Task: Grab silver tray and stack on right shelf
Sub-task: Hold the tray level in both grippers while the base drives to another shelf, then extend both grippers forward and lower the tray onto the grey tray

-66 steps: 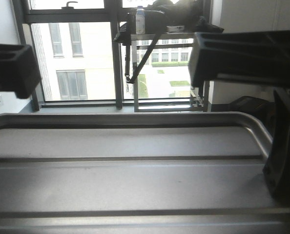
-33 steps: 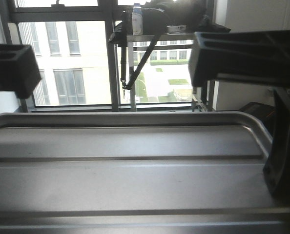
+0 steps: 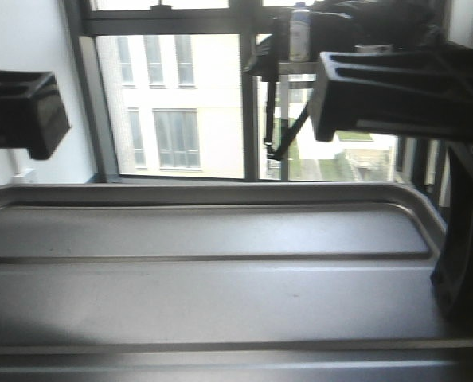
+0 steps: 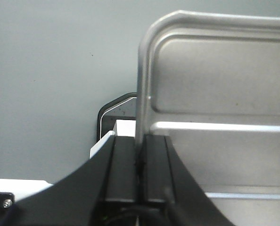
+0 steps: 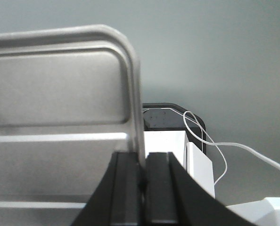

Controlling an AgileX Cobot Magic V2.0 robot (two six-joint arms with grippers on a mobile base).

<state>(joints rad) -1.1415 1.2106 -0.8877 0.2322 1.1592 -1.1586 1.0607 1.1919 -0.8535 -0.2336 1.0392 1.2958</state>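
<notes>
The silver tray, shiny with two long ridges, fills the lower half of the front view, held level. In the left wrist view my left gripper is shut on the tray's left rim. In the right wrist view my right gripper is shut on the tray's right rim. In the front view the left arm shows at upper left and the right arm at upper right. The right shelf is out of view.
Ahead stands a large window with dark frames, and a metal stand with a bottle on top at upper right. Below the tray are a grey floor, a white box and a white cable.
The background has slid to the right behind the tray: the window frames and the stand with the bottle now sit further right. The tray stays fixed between both grippers.
</notes>
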